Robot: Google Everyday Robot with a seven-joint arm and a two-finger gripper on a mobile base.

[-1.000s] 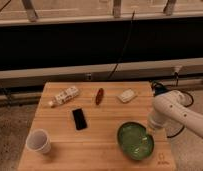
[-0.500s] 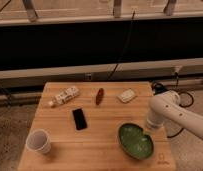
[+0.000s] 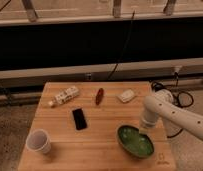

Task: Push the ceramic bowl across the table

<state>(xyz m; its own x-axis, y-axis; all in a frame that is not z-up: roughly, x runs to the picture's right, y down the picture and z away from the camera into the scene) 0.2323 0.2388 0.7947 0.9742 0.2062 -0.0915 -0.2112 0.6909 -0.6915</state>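
The ceramic bowl (image 3: 135,141) is wide and shallow, glossy green inside, and sits at the front right of the light wooden table (image 3: 100,130). My white arm comes in from the right. My gripper (image 3: 145,125) points down at the bowl's far right rim, touching or just beside it.
A white paper cup (image 3: 39,141) stands at the front left. A black phone (image 3: 79,119) lies mid-table. At the back lie a white bottle on its side (image 3: 63,96), a reddish-brown item (image 3: 99,96) and a small white object (image 3: 127,95). Cables hang behind the table.
My arm has swung left and lower toward the bowl's far rim. The bowl has stayed in about the same place.
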